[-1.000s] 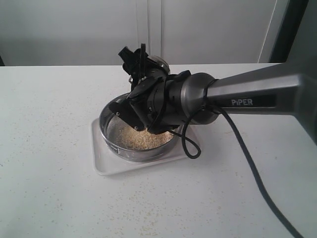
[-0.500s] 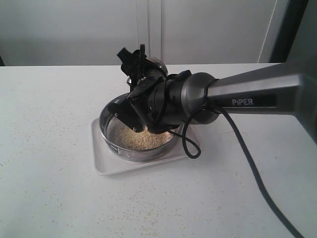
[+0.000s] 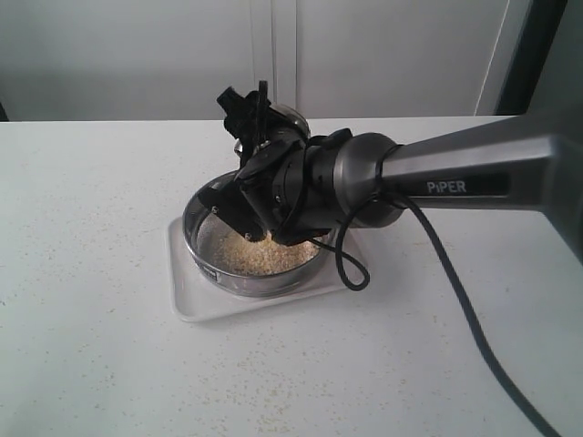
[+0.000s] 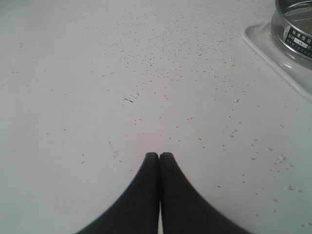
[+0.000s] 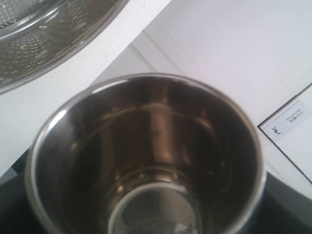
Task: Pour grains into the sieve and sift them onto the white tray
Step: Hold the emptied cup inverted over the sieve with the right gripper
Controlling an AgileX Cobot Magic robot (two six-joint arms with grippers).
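Gleaming round steel sieve [image 3: 246, 284], gritty beige grains [image 3: 261, 259]

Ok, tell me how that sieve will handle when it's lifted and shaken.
The sieve looks like rigid steel, so probably stiff. Its smooth round wall may slip in a grip. The loose grains would likely slide sideways if it tilts.

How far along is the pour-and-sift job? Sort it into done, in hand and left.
Done: grains lie heaped in the sieve on the white tray; the cup looks empty. In hand: the right gripper holds that cup. Left: sifting; the left gripper is shut on nothing.
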